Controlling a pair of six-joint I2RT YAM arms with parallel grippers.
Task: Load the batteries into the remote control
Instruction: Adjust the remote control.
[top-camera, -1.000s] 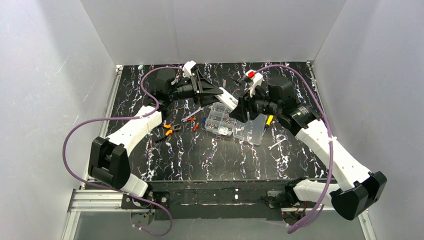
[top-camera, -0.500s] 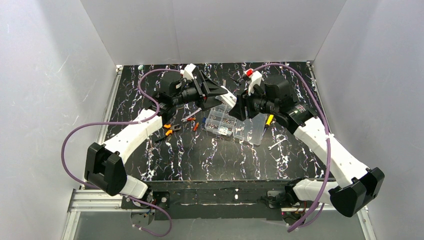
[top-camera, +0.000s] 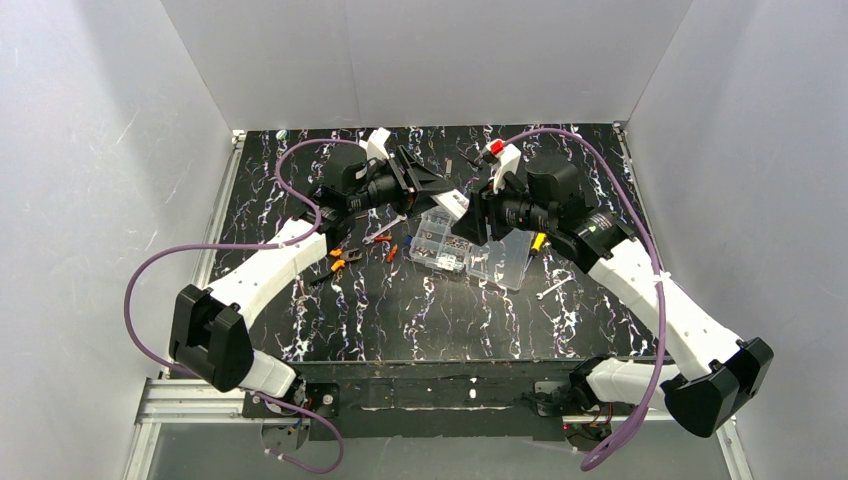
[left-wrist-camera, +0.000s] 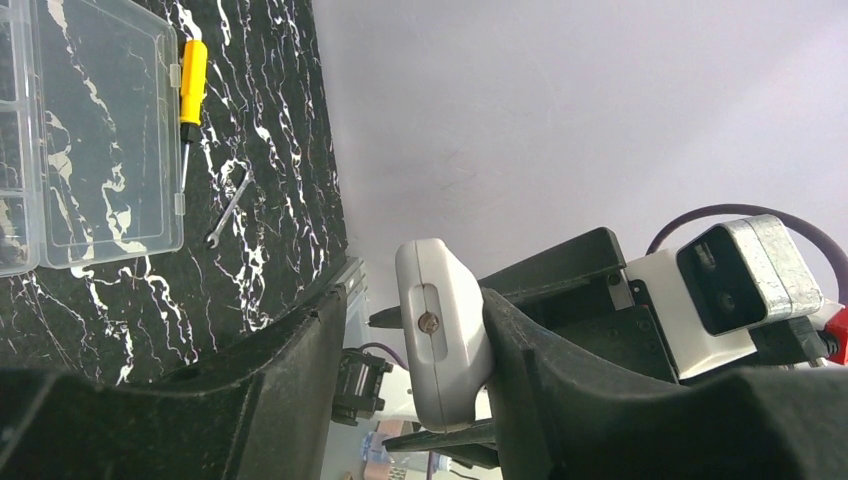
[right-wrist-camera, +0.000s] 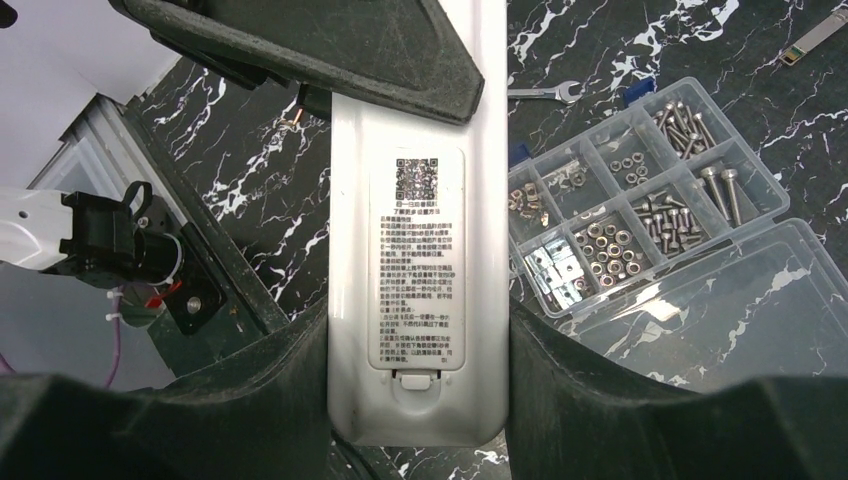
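Grip of the right gripper (right-wrist-camera: 415, 335): both fingers are pressed to the flanks of the remote control (right-wrist-camera: 418, 120), which is held aloft with its long axis running straight out to the left gripper (left-wrist-camera: 415, 305). That one straddles the far end, one finger touching and a gap beside the other; we cannot tell whether it clamps. The labelled back faces the right wrist, battery cover (right-wrist-camera: 418, 270) closed. Directly below lie the clear compartment box (right-wrist-camera: 640, 230) and the marbled table (top-camera: 400, 310); the white walls (top-camera: 430, 60) stand well apart.
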